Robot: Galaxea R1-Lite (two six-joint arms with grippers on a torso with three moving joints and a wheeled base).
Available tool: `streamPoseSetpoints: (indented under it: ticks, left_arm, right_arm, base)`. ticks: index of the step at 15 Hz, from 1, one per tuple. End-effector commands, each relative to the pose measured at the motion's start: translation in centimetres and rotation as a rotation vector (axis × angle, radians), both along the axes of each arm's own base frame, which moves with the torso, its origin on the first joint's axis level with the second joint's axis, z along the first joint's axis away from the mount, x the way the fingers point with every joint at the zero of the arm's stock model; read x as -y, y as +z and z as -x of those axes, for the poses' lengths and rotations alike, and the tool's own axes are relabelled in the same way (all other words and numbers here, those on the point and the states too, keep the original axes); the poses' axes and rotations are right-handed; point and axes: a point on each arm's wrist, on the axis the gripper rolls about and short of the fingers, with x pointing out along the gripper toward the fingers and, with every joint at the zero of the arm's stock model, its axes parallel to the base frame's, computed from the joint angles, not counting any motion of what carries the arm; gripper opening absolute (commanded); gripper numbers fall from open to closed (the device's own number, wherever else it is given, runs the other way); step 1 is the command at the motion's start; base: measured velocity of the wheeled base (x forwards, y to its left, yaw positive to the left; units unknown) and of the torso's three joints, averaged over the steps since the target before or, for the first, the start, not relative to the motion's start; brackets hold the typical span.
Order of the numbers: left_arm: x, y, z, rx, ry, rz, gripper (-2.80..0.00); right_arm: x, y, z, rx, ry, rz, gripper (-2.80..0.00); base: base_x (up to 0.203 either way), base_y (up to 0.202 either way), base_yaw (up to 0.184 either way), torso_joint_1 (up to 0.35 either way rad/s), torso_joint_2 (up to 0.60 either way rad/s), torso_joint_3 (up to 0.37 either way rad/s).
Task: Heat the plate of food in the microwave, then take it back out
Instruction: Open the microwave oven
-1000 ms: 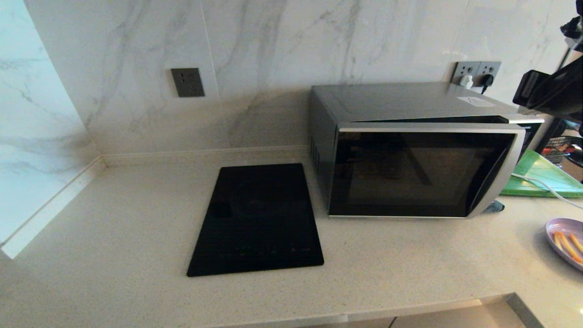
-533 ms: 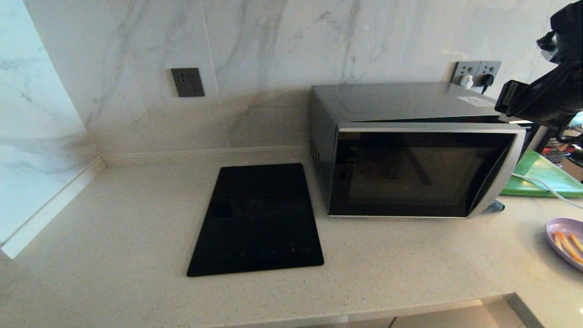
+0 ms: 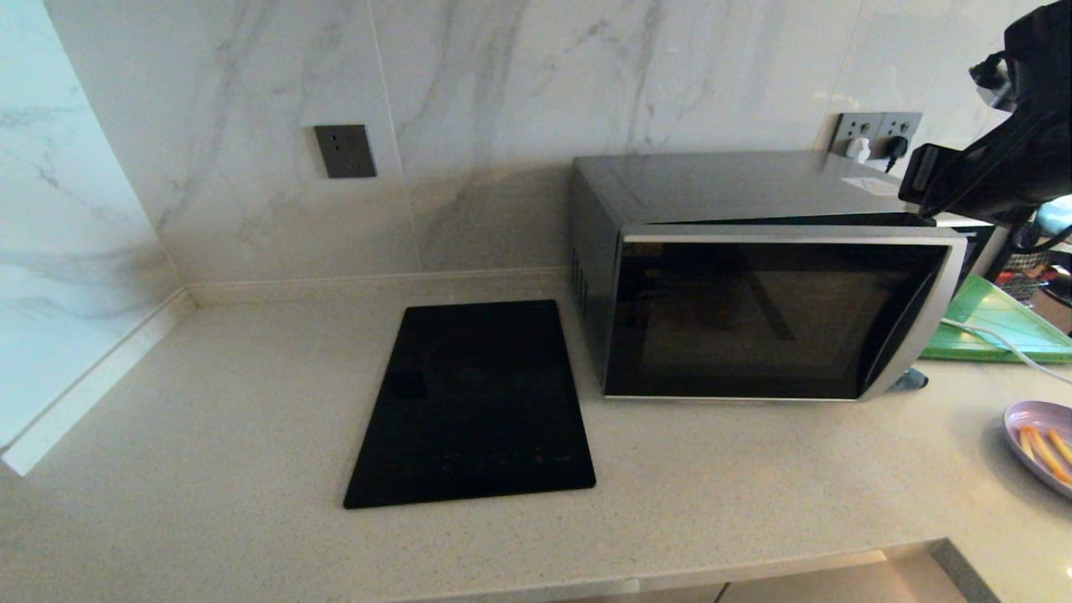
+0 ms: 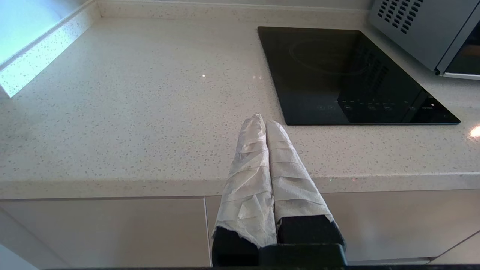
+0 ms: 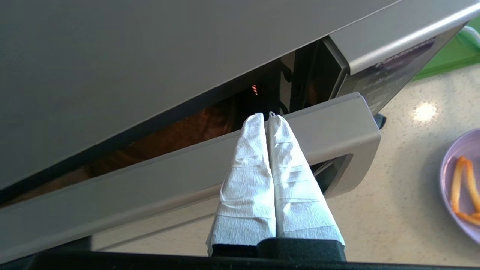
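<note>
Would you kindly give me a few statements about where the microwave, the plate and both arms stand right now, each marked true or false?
1. The microwave door is ajar at its right edge. True.
2. The plate of food is inside the microwave. False: it sits on the counter to the microwave's right.
3. The right gripper has its fingers shut, above the door's top edge near the gap. True.
4. The left gripper holds the plate. False: it is shut on nothing, near the counter's front edge.
5. A green board lies on the black cooktop. False: it lies right of the microwave.
</note>
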Motion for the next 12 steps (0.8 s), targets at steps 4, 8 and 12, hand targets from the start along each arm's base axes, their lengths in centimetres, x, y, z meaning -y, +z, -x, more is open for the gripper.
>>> streamPoseSetpoints:
  ticks: [4, 8, 12]
  left_arm:
    - [0.0, 0.0, 0.0, -0.001, 0.001, 0.001, -2.80]
    - [0.0, 0.0, 0.0, -0.001, 0.001, 0.000, -2.80]
    - [0.0, 0.0, 0.0, -0.001, 0.001, 0.000, -2.80]
  right_arm:
    - [1.1, -0.6, -1.7, 0.051, -0.016, 0.034, -2.80]
    - [2.2, -1.3, -2.4, 0.027, -0.025, 0.077, -2.80]
    - [2.7, -1.8, -2.7, 0.012, -0.036, 0.078, -2.80]
  base:
    - [0.000, 0.000, 0.000, 0.000, 0.00, 0.000]
    - [0.000, 0.000, 0.000, 0.000, 0.00, 0.000]
    - [0.000, 0.000, 0.000, 0.000, 0.00, 0.000]
